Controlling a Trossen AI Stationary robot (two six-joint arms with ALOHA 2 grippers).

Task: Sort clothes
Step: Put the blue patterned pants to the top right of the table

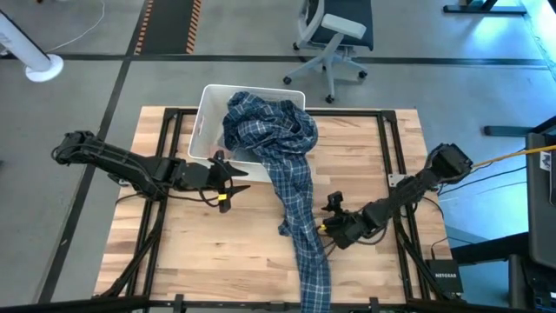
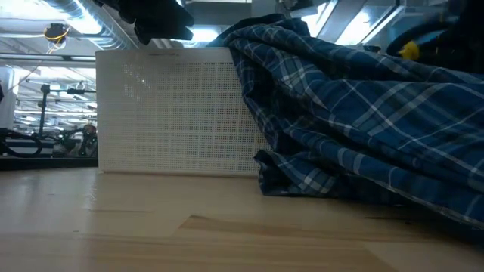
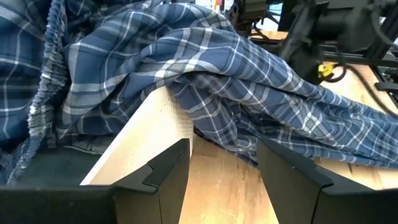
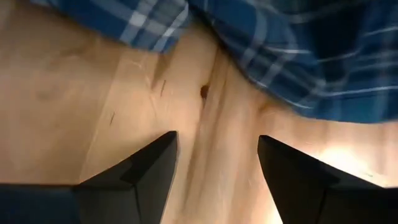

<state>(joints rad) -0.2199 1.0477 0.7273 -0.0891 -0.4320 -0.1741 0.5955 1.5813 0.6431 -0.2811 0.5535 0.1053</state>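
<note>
The blue-white plaid shirt [image 1: 282, 156] lies bunched in the white bin [image 1: 208, 113], drapes over the bin's near rim [image 3: 155, 118] and trails across the table to its near edge [image 1: 314, 283]. My left gripper [image 1: 233, 181] is open just left of the shirt, beside the bin's near wall. My right gripper [image 1: 328, 222] is open just right of the shirt's trailing part [image 4: 298, 68], low over the wood. The other garments are hidden.
The white perforated bin [image 2: 174, 113] stands at the table's far left-middle. A black metal frame [image 1: 391, 148] runs around the tabletop. Bare wood lies at the near left [image 1: 191, 252] and far right [image 1: 365, 148]. An office chair [image 1: 334, 39] stands beyond the far edge.
</note>
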